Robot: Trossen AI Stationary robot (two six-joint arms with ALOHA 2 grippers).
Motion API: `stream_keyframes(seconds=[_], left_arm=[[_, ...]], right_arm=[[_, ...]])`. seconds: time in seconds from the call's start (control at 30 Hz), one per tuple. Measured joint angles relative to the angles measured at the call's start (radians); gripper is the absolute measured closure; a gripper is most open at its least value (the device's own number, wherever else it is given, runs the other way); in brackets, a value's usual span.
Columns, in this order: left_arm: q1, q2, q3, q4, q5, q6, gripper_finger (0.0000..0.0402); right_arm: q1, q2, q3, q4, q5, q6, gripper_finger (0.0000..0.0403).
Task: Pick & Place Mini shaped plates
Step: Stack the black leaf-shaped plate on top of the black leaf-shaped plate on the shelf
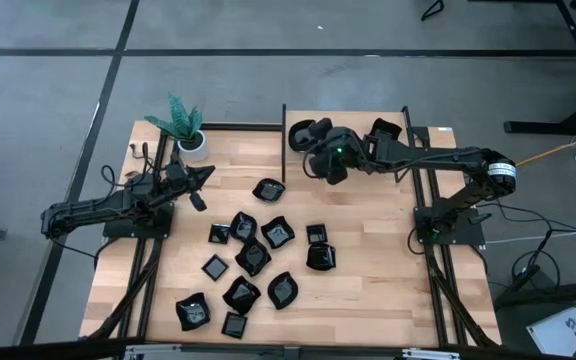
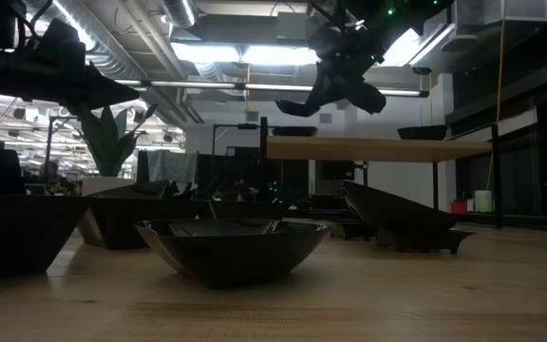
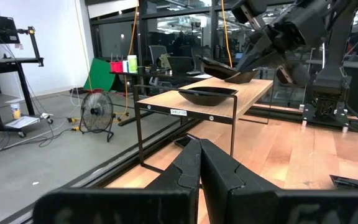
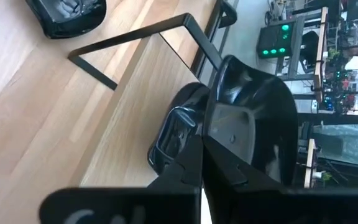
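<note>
Black dish [image 4: 253,118] pinched in my right gripper [image 1: 330,163] hangs over the wooden shelf [image 1: 353,140], beside two dishes [image 1: 304,133] already there. About a dozen remain on the table [image 1: 388,280]. My left gripper [image 1: 200,180] waits shut, empty. Both wrist views show the pinch.

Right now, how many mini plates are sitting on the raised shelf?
2. The left plate sits near the shelf's left end, the right plate near its right end. Others may be hidden.

My right claw [image 4: 202,146] hiding part of the plate [image 4: 253,118] I grip, shelf [image 4: 135,106] cut off, room beyond blurred.
</note>
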Motion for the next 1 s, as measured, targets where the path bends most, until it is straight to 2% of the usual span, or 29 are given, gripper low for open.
stream_keyframes(seconds=[0.13,0.27,0.47,0.7,1.0], left_arm=[[0.0,0.0,0.0,0.0,0.0,0.0,0.0398],[0.0,0.0,0.0,0.0,0.0,0.0,0.0398],[0.0,0.0,0.0,0.0,0.0,0.0,0.0398],[0.0,0.0,0.0,0.0,0.0,0.0,0.0398],[0.0,0.0,0.0,0.0,0.0,0.0,0.0398]], right_arm=[[-0.004,0.0,0.0,-0.002,-0.012,0.045,0.0397],[-0.031,0.0,0.0,-0.008,-0.132,0.086,0.0397],[-0.064,0.0,0.0,-0.004,-0.146,0.104,0.0391],[-0.098,0.0,0.0,-0.004,-0.224,0.156,0.0343],[-0.103,-0.002,0.0,0.006,-0.225,0.16,0.0299]])
